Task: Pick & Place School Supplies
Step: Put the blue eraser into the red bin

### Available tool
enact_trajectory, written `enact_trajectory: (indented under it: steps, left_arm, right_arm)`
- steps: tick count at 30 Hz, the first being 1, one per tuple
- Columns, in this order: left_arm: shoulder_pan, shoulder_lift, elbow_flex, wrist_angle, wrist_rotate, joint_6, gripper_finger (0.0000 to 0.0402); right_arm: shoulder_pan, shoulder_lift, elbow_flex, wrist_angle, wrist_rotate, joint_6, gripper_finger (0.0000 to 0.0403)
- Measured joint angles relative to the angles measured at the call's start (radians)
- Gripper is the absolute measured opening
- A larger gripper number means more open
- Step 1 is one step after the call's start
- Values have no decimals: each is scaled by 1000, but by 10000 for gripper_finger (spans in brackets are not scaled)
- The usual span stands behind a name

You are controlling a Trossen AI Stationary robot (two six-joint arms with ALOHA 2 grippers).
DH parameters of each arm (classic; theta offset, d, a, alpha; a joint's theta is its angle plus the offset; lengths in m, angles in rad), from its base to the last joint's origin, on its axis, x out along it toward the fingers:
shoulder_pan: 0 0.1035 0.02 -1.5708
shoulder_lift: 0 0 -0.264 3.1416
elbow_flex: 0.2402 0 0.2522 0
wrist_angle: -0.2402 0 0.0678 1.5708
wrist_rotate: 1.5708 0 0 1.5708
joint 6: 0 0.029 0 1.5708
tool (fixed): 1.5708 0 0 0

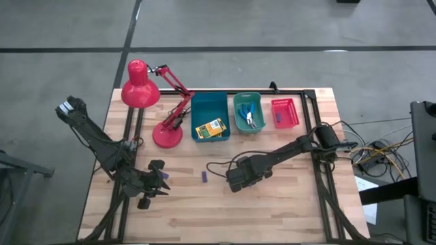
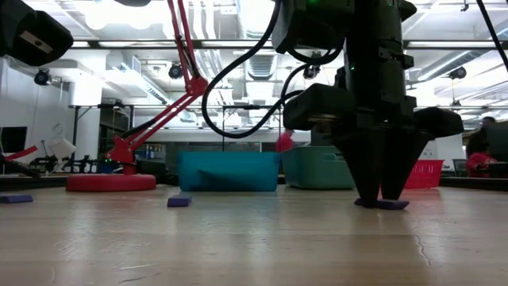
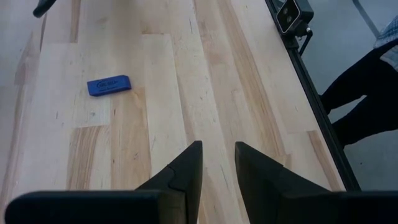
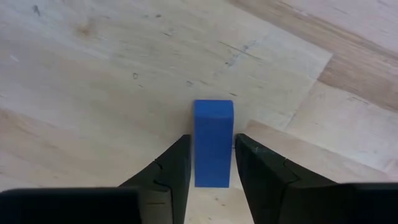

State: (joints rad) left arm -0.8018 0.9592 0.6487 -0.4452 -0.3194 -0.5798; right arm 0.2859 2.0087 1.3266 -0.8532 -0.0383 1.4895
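The right gripper (image 4: 211,163) is down on the wooden table (image 1: 272,211), its two dark fingers close on either side of a small purple-blue eraser block (image 4: 213,142): a plain flat bar with slanted ends, lying flat; whether they already pinch it I cannot tell. Another eraser (image 1: 204,176) lies nearby. The left gripper (image 3: 217,167), slightly parted and empty, hovers over the table's left side
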Motion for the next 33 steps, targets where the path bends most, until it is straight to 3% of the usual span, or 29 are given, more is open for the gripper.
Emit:
enact_trajectory:
  steps: [11, 27, 33]
  left_arm:
    - [0, 0, 0, 0, 0, 0, 99]
    - [0, 0, 0, 0, 0, 0, 99]
    - [0, 0, 0, 1, 0, 0, 99]
  right_arm:
    - [0, -1, 0, 0, -10, -5, 70]
    - [0, -66, 17, -10, 24, -64, 70]
    - [0, -156, 17, -63, 120, -85, 71]
